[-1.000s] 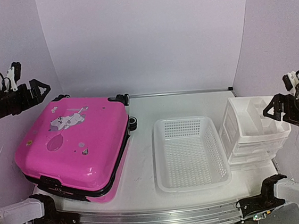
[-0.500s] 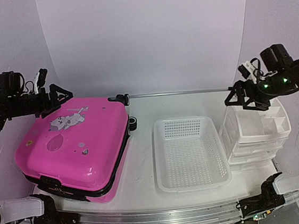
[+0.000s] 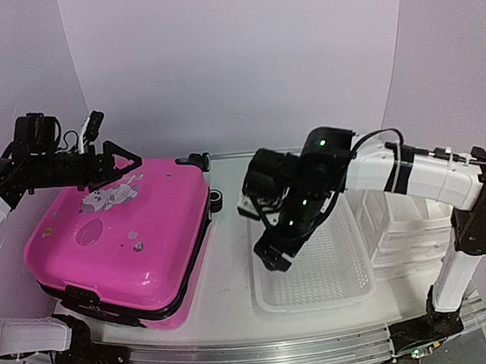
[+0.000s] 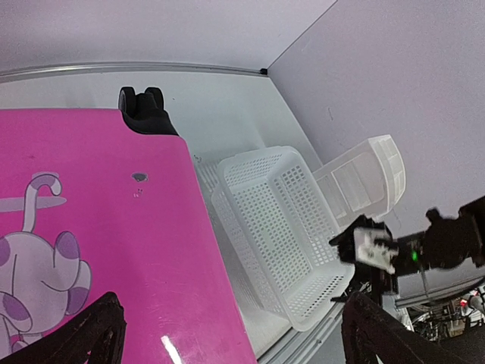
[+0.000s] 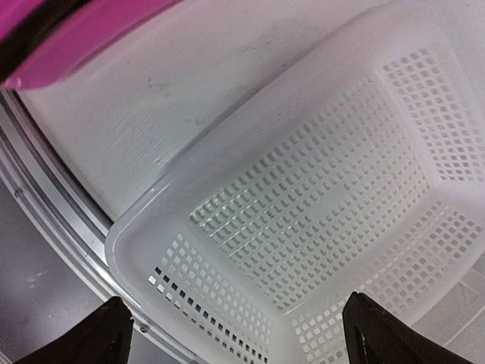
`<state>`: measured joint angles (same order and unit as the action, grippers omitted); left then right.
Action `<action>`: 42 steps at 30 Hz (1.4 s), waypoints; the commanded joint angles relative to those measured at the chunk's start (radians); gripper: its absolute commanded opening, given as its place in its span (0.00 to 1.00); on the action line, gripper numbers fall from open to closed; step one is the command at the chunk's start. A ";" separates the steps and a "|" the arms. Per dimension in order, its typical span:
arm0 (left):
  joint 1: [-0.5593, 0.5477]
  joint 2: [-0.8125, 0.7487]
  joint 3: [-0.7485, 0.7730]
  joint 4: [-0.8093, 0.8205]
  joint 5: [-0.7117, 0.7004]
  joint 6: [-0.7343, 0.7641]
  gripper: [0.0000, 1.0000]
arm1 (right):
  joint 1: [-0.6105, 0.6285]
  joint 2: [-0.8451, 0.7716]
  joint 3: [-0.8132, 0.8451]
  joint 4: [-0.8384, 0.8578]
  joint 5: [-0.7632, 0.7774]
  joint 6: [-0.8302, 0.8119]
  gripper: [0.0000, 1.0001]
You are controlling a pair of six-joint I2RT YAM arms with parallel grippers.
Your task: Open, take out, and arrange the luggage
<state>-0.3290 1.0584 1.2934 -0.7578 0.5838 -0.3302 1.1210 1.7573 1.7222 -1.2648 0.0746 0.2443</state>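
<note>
1. the luggage (image 3: 118, 238) lies shut and flat on the left of the desk (image 3: 231, 270), its long axis near to far, wheels (image 3: 196, 161) at the far end.
2. the left tool (image 3: 126, 163), apart and empty, hovers over its far edge; this is the nearer arm.
3. the right tool (image 3: 265, 240), also apart and empty, hangs above the basket (image 3: 358, 287); the luggage lies to its left.
</note>
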 commanded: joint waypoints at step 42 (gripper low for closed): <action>-0.005 -0.143 -0.025 -0.044 -0.054 0.075 0.99 | -0.305 0.470 0.255 0.236 0.792 -0.294 0.98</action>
<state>-0.3313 0.9672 1.2488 -0.7895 0.5224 -0.2440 0.8268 2.2044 1.8286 -1.0126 0.6395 -0.0967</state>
